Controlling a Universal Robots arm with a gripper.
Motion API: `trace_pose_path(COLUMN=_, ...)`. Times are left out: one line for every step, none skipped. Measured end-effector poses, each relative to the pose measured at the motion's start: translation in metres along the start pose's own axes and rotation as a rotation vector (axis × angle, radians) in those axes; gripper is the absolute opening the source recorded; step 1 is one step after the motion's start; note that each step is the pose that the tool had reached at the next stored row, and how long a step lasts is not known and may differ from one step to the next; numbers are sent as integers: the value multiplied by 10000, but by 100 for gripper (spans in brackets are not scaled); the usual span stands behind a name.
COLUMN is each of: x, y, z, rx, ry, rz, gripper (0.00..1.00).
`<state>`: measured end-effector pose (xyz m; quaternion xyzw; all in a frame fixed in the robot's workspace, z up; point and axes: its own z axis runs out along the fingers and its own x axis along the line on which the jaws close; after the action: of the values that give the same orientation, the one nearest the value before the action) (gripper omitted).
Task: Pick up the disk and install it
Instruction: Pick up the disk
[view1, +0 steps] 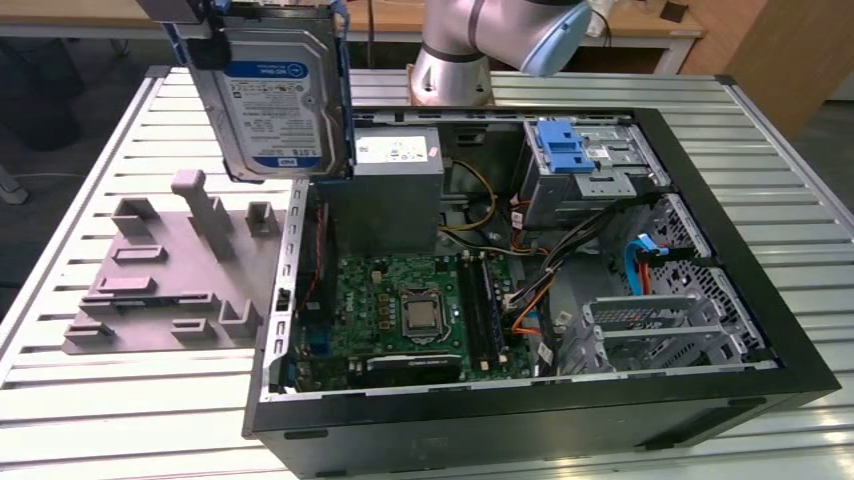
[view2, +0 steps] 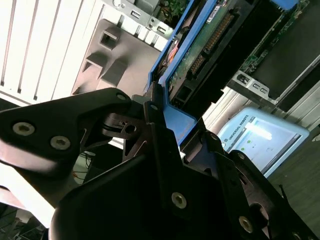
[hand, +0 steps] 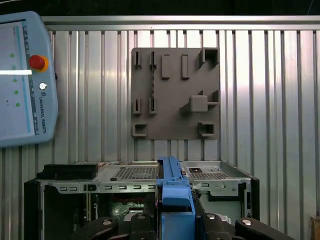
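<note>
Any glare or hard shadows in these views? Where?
Exterior view: even light, soft shadows beside the grey fixture plate, slight sheen on the disk, computer case interior dim. Second wrist view: teach pendant screen washed out white. First wrist view: bright streak across that screen, slatted table unevenly lit.

Upright disk (view1: 274, 100) aloft above grey fixture plate (view1: 160, 280), beside open computer case (view1: 534, 430).

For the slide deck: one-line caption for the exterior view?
Gripper holds the disk aloft by the open computer case; grey fixture plate on the slatted table.
</note>
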<state>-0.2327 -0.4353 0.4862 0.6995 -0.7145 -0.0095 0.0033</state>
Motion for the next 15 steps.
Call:
trace_pose_path(x=-1, y=-32, z=0, rx=0, ry=0, rz=0, gripper=36)
trace_pose_path(x=-1, y=-62, z=-1, rx=0, ry=0, rz=-1, gripper=36)
trace_pose_path(x=-2, y=-92, z=-1, rx=1, ry=0, rz=-1, gripper=36)
trace_pose_path(x=-3, y=-123, z=-2, rx=0, ry=0, rz=-1, gripper=36)
trace_pose_path(x=-3, y=-153, z=-2, rx=0, ry=0, rz=0, gripper=36)
trace_pose_path(x=-4, y=-185, z=-2, rx=1, ry=0, rz=0, gripper=36)
trace_pose_path(x=-5, y=-219, z=-3, rx=0, ry=0, rz=0, gripper=36)
trace_pose_path(x=-6, y=-303, z=-4, rx=0, ry=0, rz=-1, gripper=36)
trace_pose_path(x=-7, y=-333, z=-5, rx=0, ry=0, rz=0, gripper=36)
trace_pose_path(x=-8, y=-367, z=-5, rx=0, ry=0, rz=0, gripper=36)
trace_pose_path(x=-9, y=-399, z=-5, rx=1, ry=-1, rz=0, gripper=36)
trace_pose_path(x=-9, y=-432, z=-6, rx=0, ry=1, rz=0, gripper=36)
trace_pose_path(x=-10, y=-462, z=-7, rx=-1, ry=1, rz=-1, gripper=36)
trace_pose_path(x=-11, y=-493, z=-7, rx=0, ry=0, rz=-1, gripper=36)
trace_pose_path(x=-11, y=-521, z=-7, rx=0, ry=-1, rz=-1, gripper=36)
